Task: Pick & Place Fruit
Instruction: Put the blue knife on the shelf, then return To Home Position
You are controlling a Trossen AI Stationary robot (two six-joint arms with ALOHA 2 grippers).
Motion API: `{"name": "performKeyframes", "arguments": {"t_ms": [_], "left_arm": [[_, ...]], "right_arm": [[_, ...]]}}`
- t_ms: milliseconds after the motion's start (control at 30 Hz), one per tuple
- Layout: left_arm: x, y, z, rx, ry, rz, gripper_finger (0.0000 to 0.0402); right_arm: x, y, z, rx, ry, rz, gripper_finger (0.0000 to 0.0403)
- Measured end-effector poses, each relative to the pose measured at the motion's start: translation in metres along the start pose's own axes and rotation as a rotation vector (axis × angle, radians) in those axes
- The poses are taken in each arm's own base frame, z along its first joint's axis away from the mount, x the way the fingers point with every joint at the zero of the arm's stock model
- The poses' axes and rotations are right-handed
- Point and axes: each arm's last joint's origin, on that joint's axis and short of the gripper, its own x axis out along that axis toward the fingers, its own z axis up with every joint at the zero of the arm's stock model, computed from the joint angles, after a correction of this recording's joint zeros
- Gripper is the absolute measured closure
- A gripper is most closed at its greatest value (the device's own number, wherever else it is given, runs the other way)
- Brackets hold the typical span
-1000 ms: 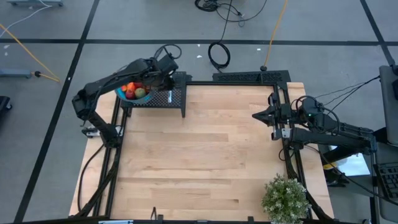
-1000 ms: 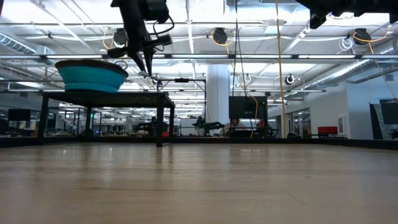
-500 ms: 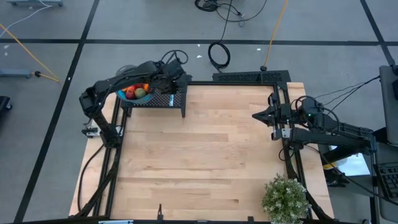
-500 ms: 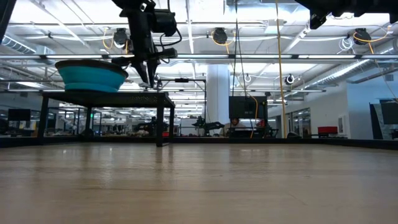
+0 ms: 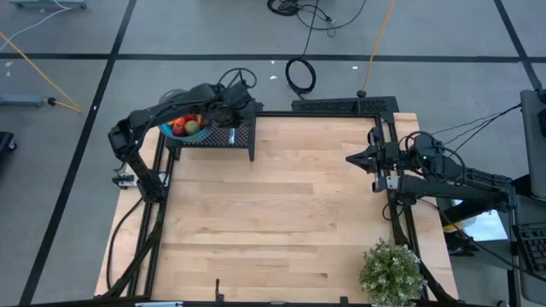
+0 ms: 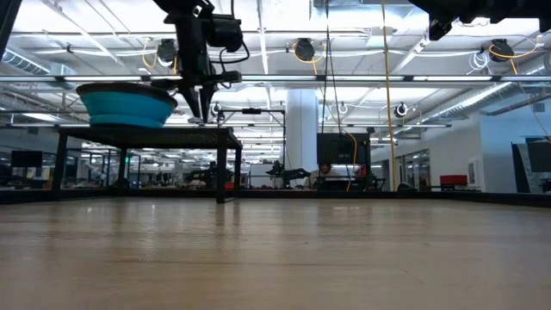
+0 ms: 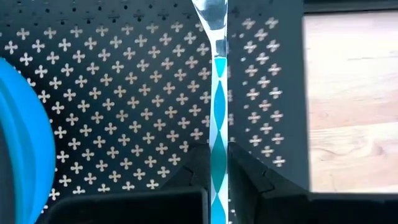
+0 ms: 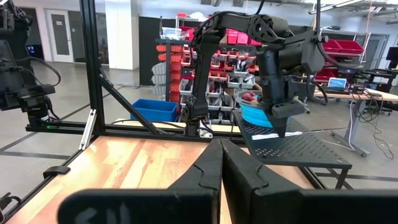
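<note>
Fruit point(image 5: 183, 125), red, orange and green pieces, lies in a round blue bowl point(image 5: 164, 128) on a black perforated stand point(image 5: 243, 136) at the table's far left corner. Beside the bowl, my left gripper point(image 7: 219, 148) points steeply down over the stand. It is shut on a slim knife point(image 5: 232, 135) with a silver blade point(image 7: 210, 15) and a teal-and-white patterned handle. At the table's right edge my right gripper point(image 5: 348, 159) waits shut, pointing level toward the left. My left gripper pinches the knife's patterned handle point(image 7: 219, 127) between its two fingers, which come steeply from above. The knife runs on past the fingertips over the stand's top, blade end away from the gripper. Whether the knife rests on the stand, I cannot tell.
The stand point(image 6: 146, 131) holds the bowl point(image 6: 127, 108) well above the wooden tabletop point(image 5: 273, 213), which lies wide in the middle. A potted plant point(image 5: 391, 271) stands at the near right corner. Black frame rails run along the table's left, far and right edges.
My left gripper has come down toward the stand's top and shifted a little toward the table's right and near edges, staying shut on the knife. It is still moving slowly.
</note>
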Motion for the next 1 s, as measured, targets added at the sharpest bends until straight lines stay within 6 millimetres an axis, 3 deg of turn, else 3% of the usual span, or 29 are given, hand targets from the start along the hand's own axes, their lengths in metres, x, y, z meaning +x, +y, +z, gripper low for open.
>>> {"name": "performKeyframes", "arguments": {"t_ms": [200, 633, 1000], "left_arm": [[0.0098, 0.0044, -0.0048, -0.002, 0.027, 0.034, 0.0378], [0.0101, 0.0035, -0.0045, 0.007, 0.031, 0.015, 0.0375], [0.0095, 0.0035, -0.0044, 0.006, 0.029, 0.013, 0.0298]], "right_arm": [[0.0000, 0.0000, 0.0000, 0.000, 0.000, 0.000, 0.0403], [0.0000, 0.0000, 0.0000, 0.000, 0.000, 0.000, 0.0403], [0.0000, 0.0000, 0.0000, 0.000, 0.000, 0.000, 0.0403]]}}
